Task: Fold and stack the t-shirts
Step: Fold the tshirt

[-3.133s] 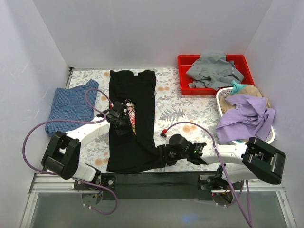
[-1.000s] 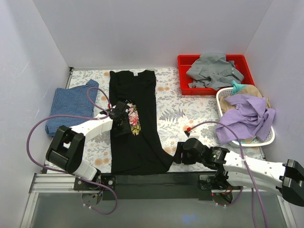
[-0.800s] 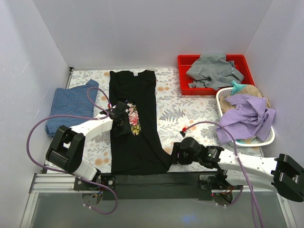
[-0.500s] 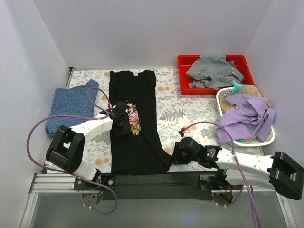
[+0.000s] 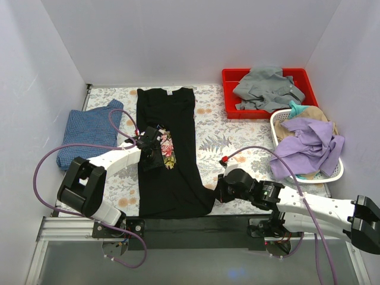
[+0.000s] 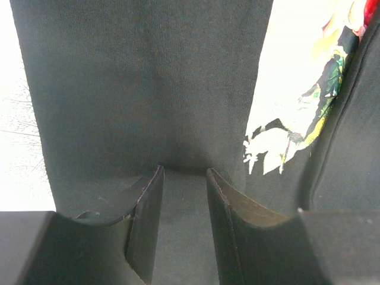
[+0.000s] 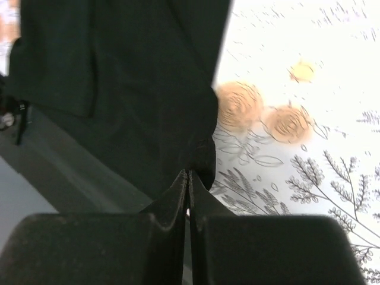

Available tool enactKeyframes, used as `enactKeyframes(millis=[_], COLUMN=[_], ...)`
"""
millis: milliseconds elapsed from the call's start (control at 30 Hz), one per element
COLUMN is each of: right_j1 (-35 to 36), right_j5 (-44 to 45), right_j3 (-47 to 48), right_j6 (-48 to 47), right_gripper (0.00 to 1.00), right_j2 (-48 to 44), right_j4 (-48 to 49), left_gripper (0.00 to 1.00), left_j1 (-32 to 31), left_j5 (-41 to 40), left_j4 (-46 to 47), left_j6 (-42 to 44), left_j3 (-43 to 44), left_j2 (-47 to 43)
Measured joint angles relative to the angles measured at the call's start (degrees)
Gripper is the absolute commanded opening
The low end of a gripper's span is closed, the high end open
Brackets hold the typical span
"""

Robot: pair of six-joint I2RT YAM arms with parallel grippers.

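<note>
T-shirts are counted as two in the top view. One black t-shirt (image 5: 172, 119) is laid out in a long strip on the table (image 5: 237, 136), with its rose print (image 5: 167, 148) uncovered at mid-length. One blue t-shirt (image 5: 89, 130) is folded at the left edge. One red tray (image 5: 228, 77) is filled with one grey garment (image 5: 267, 89). One white basket (image 5: 276, 119) is heaped with purple, tan and teal cloth. The left claw (image 5: 149, 155) is set on the black shirt beside the print. The right claw (image 5: 217, 193) is placed at that shirt's near right corner.

In the left wrist view, two fingers (image 6: 145, 219) are seen slightly apart with black cloth between them; whether that cloth is gripped cannot be told.

In the right wrist view, the two fingers are pressed together, and the black shirt's edge is pinched at their tips, just above the flowered table.
</note>
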Motion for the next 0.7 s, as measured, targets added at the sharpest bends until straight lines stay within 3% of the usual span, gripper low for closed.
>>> enactKeyframes(millis=[200,600,700], right_j1=[0.6,9.5,10.9], right_j5=[-3.9,-17.4,-18.9], right_j3=[3.1,6.6,7.6], right_j6=[-5.9,-11.5,-11.7], right_gripper=[0.04,0.04,0.16], right_j2=[0.3,12.0,14.6], right_j4=[0.9,8.7,10.4], left_gripper=[0.34,0.34,0.34], left_j1=[0.0,0.0,0.0], left_j5=[0.0,0.0,0.0], left_j4=[0.0,0.0,0.0], left_j6=[0.0,0.0,0.0], left_j3=[0.0,0.0,0.0], left_j2=[0.0,0.0,0.0])
